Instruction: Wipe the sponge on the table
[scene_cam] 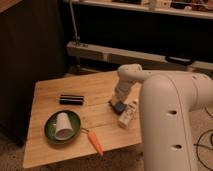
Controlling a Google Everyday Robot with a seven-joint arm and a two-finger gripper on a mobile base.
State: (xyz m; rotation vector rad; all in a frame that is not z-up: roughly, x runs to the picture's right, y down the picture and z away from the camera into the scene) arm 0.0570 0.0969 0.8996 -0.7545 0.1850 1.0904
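Observation:
The small blue sponge (119, 107) lies on the light wood-plank table (50, 92), right of centre. My gripper (116, 103) comes down from the white arm (165, 115) and its tip is right at the sponge, covering the sponge's upper part. The arm's big white link fills the right foreground and hides the table's right end.
A small white bottle (127, 115) lies just right of the sponge. A flat black bar (71, 99) sits at the left centre. A green bowl (62, 126) holds an upturned white cup (63, 125), with an orange carrot (95, 142) beside it near the front edge. Dark shelving (145, 30) stands behind.

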